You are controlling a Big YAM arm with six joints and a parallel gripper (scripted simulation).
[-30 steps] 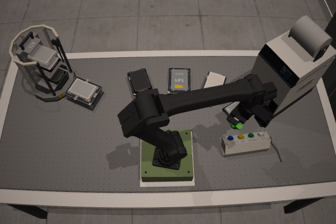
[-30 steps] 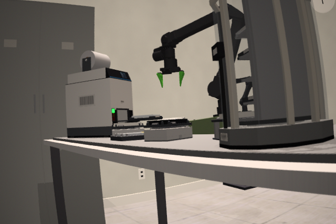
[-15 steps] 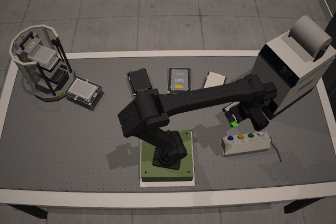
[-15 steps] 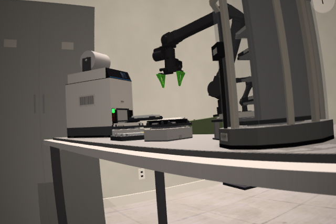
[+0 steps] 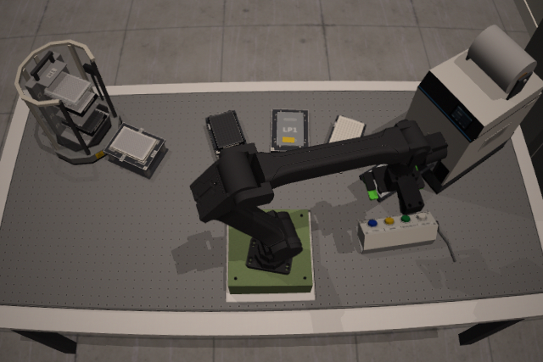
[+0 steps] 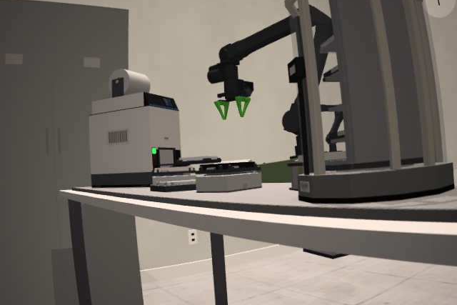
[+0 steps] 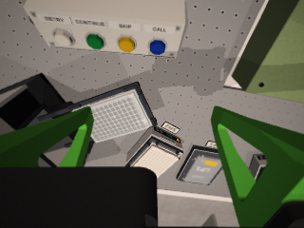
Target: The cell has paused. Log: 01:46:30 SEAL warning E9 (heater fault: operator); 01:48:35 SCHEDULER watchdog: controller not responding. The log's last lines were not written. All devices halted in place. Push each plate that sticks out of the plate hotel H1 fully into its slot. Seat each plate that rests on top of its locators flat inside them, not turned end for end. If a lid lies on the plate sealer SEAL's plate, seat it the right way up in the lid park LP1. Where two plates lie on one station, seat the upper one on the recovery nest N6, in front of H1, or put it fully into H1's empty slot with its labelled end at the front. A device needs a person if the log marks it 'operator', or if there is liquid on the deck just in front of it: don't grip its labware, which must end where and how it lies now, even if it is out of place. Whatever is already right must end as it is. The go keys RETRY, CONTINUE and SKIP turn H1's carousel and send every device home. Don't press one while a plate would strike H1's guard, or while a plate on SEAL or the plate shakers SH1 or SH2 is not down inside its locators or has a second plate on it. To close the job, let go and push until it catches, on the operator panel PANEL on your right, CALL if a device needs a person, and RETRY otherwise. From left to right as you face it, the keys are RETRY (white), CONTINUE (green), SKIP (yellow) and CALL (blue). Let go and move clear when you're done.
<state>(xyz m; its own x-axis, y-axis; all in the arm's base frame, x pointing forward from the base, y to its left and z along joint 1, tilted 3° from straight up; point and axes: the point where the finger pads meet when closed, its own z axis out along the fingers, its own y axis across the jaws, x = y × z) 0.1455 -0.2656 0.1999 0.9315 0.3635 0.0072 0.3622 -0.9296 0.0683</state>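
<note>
My gripper (image 6: 232, 108) is open and empty, high above the deck between the sealer SEAL (image 5: 478, 99) and the operator panel PANEL (image 5: 396, 231). In the top view the gripper (image 5: 394, 182) covers most of SEAL's stage. The wrist view, between the green fingers, shows a white well plate (image 7: 116, 116) in a black frame on SEAL's stage. PANEL's keys show there too: RETRY (image 7: 63, 37), CONTINUE (image 7: 95, 41), SKIP (image 7: 127, 44), CALL (image 7: 157, 47). A white plate (image 5: 133, 144) lies on nest N6 in front of the plate hotel H1 (image 5: 68, 104). Another white plate (image 5: 69, 87) lies in an upper slot of H1.
A black plate (image 5: 225, 130) lies on the left shaker and a white plate (image 5: 347, 129) on the right shaker. The lid park LP1 (image 5: 289, 129) stands between them with no lid on it. My arm's green base (image 5: 269, 257) is at the front middle.
</note>
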